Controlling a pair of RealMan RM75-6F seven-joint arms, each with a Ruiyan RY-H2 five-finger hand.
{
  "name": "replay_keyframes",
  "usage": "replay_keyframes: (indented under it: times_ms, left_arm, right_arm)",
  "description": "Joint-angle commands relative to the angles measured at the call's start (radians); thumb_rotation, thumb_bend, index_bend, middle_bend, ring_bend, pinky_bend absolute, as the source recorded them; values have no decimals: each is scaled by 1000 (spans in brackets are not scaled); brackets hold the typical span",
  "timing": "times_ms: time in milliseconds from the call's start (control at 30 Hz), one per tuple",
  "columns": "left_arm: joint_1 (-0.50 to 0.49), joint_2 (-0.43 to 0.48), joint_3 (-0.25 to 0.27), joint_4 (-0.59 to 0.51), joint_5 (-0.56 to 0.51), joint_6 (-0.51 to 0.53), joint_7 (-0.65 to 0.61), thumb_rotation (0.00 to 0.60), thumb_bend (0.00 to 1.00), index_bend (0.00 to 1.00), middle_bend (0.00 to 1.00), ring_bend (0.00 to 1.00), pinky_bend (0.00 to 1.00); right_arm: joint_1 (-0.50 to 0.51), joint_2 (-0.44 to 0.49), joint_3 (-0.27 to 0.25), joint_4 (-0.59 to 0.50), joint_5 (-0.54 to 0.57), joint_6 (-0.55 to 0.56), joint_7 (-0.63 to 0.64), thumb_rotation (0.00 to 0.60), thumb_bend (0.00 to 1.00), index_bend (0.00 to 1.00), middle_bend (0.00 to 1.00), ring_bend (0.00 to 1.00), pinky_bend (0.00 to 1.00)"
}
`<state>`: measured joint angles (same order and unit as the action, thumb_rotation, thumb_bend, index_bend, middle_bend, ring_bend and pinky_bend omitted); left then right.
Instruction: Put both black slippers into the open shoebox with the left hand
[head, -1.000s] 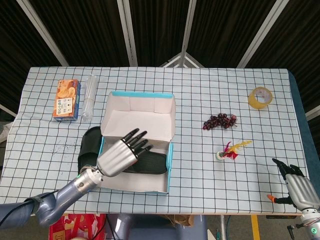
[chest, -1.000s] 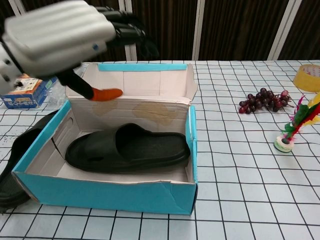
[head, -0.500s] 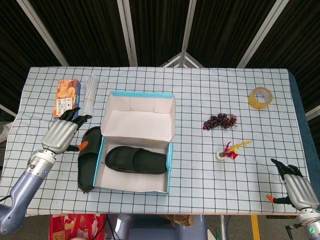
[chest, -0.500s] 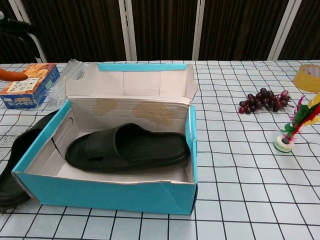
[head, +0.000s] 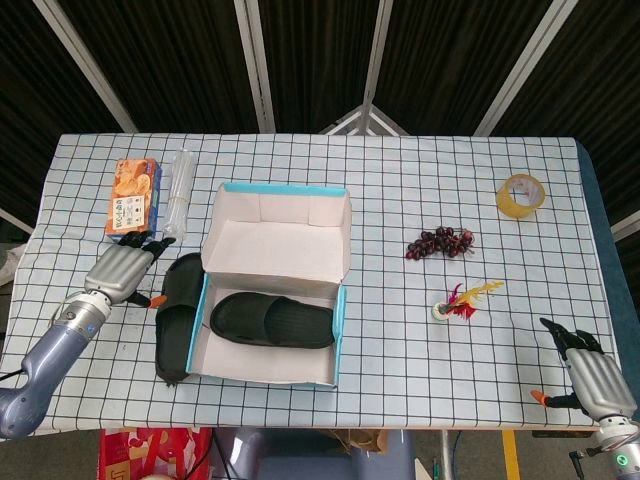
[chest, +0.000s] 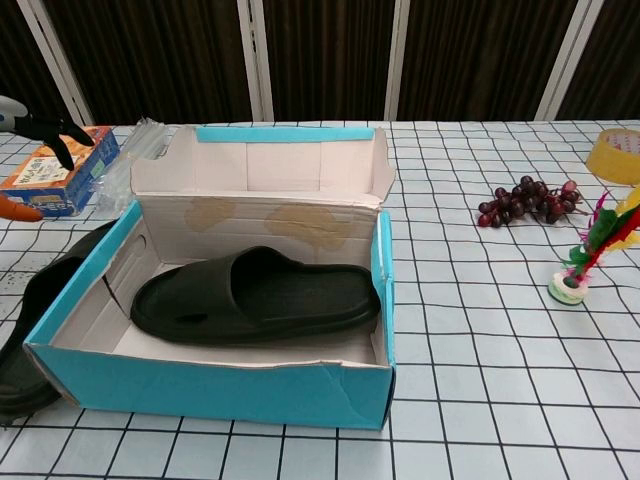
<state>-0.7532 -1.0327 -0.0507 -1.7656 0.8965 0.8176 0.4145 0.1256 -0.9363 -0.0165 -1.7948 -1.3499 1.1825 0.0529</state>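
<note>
My left robot hand (head: 122, 268) has swung out from above the shoebox to the left side of the table (head: 420, 330) and now hangs low there, fingers apart and holding nothing. In the chest view only its dark fingertips (chest: 62, 133) and an orange thumb tip show at the left edge. Half a second ago it stood a touch higher and further right; now it is sinking nearer the second slipper.

Just to the right of that hand lies the black foam slipper still outside the box (head: 176, 315), flat on the table, its long side against the left wall of the open turquoise cardboard shoebox (head: 335, 330). Beyond the hand, towards the far edge, sit an orange snack carton (head: 134, 198) and a clear plastic bag (head: 177, 193) lying beside it.

Further right, inside the shoebox, the first black slipper (chest: 255, 295) lies flat on the floor of the box, sole down, with the lid standing up behind it. So I judge one half of the job done, and this move to be my approach to the second slipper: I will need to come down on it, close round it, and lift it over the left wall.

Well away to the right, my right robot hand (head: 590, 375) rests idle near the table's near corner, fingers loosely spread, nothing in it.
</note>
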Motion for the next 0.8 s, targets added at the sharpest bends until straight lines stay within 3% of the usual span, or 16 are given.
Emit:
replay_keyframes:
  times_ms: [33,433,800]
  left_arm:
    - [-12,-25,22,24,-8,-12,34,474,314,60,162,0,43]
    - [-41,-119,72,92,-20,-11,125,492,312,58,158,0,43]
    - [-57,-205,81,183,-8,-21,135,544,311,58,158,0,43]
  right_arm:
    - [2,0,1,-1,3,-4,-3,600,162,74,146,200,91]
    - [5,2,1,-6,10,-9,-9,600,162,74,146,201,91]
    - [11,4,5,-10,28,-19,-18,600,161,73,146,201,97]
